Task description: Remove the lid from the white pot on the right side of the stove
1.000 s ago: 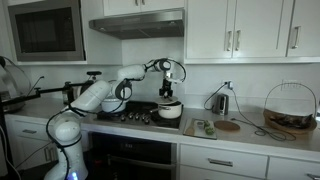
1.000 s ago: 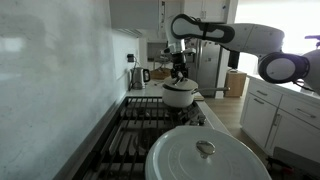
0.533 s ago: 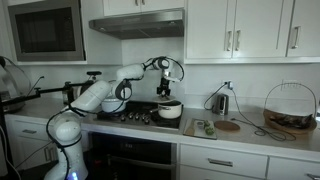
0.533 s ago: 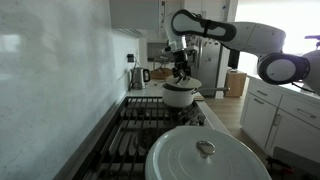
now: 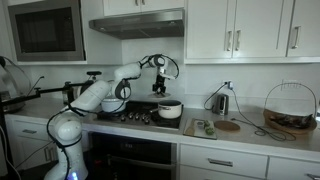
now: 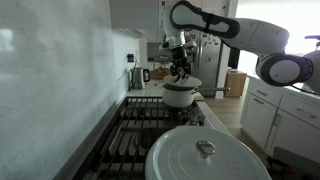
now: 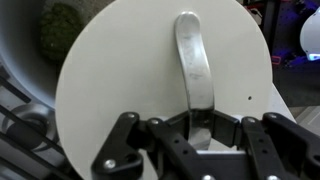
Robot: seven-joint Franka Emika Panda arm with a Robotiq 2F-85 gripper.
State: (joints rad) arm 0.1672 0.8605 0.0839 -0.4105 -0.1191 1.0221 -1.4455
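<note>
We see gripper clamped on white lid by its handle; lid held clear above white pot, shifted off its mouth; pot sits on stove at edge next to counter; something greenish inside pot, we cannot tell what.

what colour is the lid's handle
Silver handle on a white lid; clearest in the wrist view.

Even kitchen light — sharp wrist view
</note>
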